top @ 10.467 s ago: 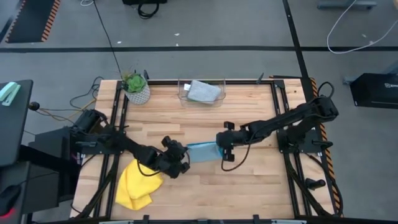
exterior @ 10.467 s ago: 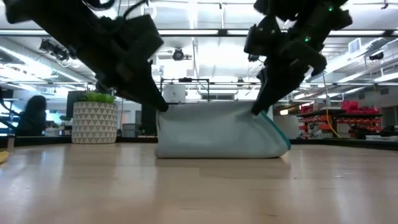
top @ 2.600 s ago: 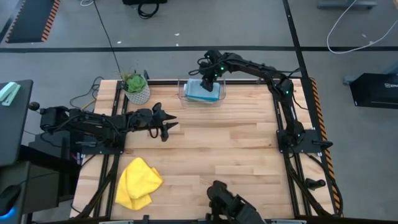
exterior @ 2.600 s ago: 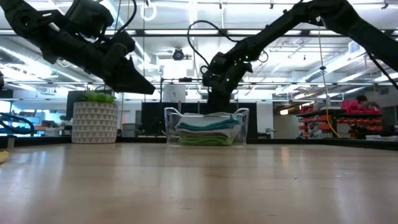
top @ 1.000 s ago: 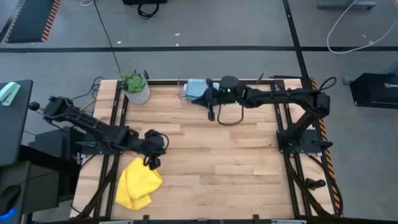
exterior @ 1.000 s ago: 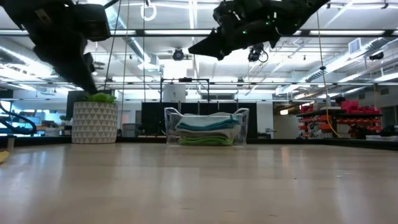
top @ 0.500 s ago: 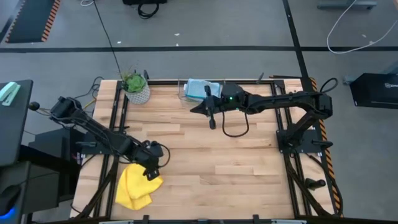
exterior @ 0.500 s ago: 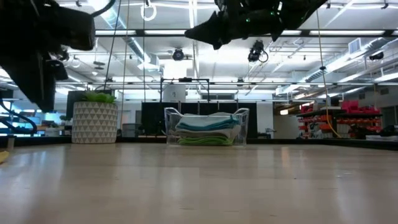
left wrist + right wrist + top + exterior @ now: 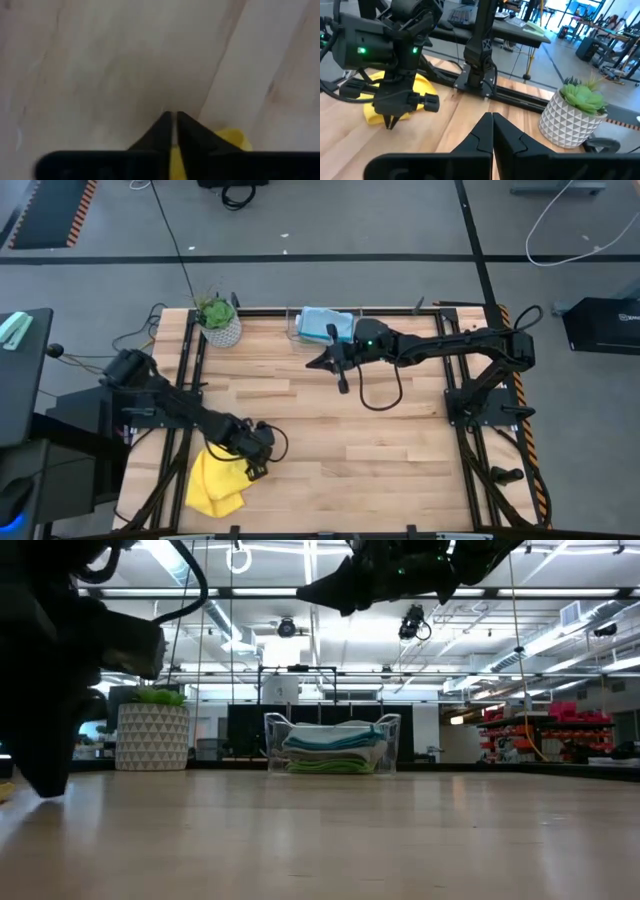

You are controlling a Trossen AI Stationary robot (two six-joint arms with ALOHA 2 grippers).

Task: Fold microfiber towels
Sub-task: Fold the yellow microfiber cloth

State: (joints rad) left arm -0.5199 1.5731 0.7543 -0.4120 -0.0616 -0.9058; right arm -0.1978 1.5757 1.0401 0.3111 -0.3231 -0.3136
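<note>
The yellow towel (image 9: 214, 480) lies crumpled on the table near its front left corner; it also shows in the right wrist view (image 9: 377, 105). My left gripper (image 9: 262, 457) is shut and points down at the towel's right edge, low over the wood (image 9: 173, 120). My right gripper (image 9: 325, 362) is shut and empty, high above the table in front of the clear bin (image 9: 321, 326). In the bin lie folded towels: light blue (image 9: 332, 739) on top, a pale layer below it, bright green (image 9: 322, 766) at the bottom. My left gripper points down from above with its shut fingertips (image 9: 389, 123) right beside the yellow towel's right edge (image 9: 231, 138). I cannot tell whether they touch the towel or the table.
A green plant in a white patterned pot (image 9: 218, 321) stands at the far left corner, left of the bin. Dark rails (image 9: 190, 370) run along the table's left and right sides. Bare wood (image 9: 380, 450) lies between the towel and the right arm's base.
My left gripper has gone toward the table's near edge and a little to the left, coming down to the yellow towel's right edge. My right gripper has gone from the table's middle toward the bin, rising high. The light blue towel has moved from the table's middle into the bin.
</note>
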